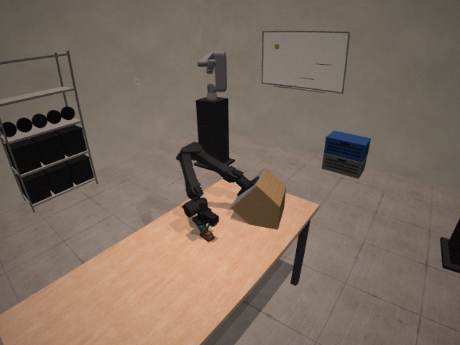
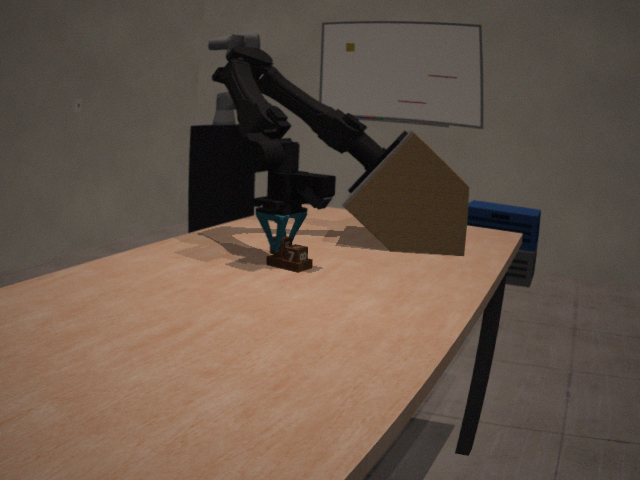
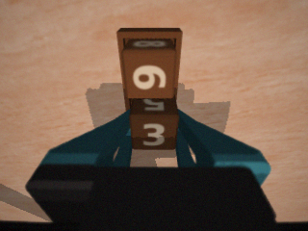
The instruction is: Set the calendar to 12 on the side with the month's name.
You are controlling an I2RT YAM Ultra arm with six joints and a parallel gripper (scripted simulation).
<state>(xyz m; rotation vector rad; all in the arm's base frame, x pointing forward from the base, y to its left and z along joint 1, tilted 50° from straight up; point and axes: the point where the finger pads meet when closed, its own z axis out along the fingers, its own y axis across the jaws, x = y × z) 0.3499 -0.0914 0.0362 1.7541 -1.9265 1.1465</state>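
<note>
Blk arm [image 1: 189, 178] [image 2: 299, 100] w/ chunky joints; gripper [image 1: 204, 231] [image 2: 279, 250] [image 3: 154, 115] has teal, open-frame fingers.
</note>
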